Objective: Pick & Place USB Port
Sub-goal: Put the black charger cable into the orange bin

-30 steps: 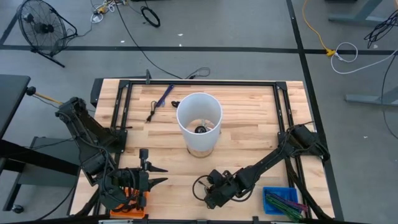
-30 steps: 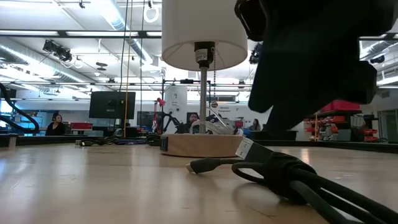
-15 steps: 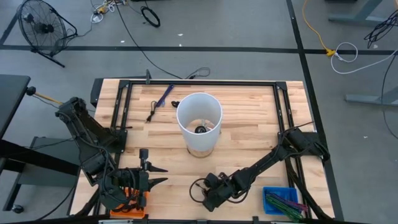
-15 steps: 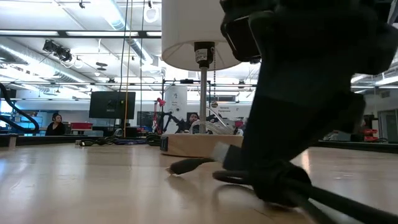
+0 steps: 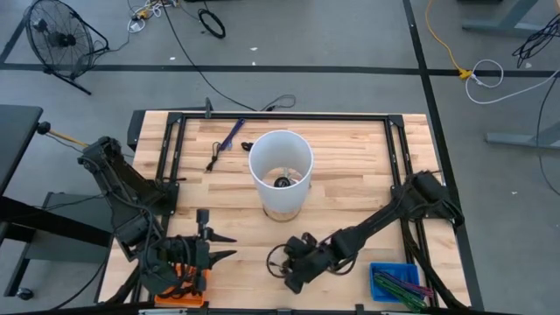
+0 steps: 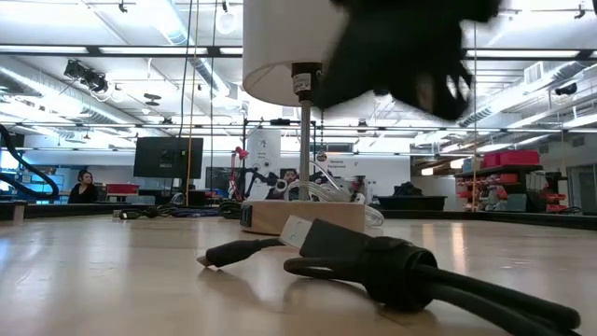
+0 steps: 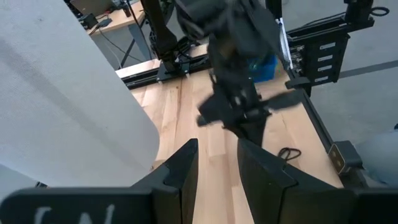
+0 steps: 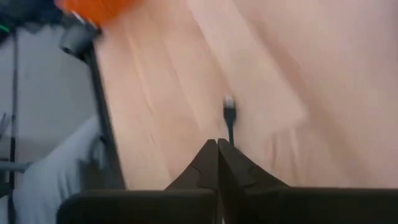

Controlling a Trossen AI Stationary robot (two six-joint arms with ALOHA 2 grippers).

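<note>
Wooden table (image 5: 350, 166) | white lamp (image 5: 280, 171) at centre | black USB cable (image 6: 373, 266), coiled, plug (image 8: 229, 104) bare, at 6 o'clock | right gripper (image 5: 293, 273) fingers pressed together over it, not holding it | left gripper (image 5: 223, 246) at 7 o'clock, fingers apart.

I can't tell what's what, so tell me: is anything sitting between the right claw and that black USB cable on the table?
Nothing visible. The right gripper is shut in the air above the USB cable, whose plug lies beyond the fingertips on bare wood. The white lamp stands farther back, not between them.
</note>
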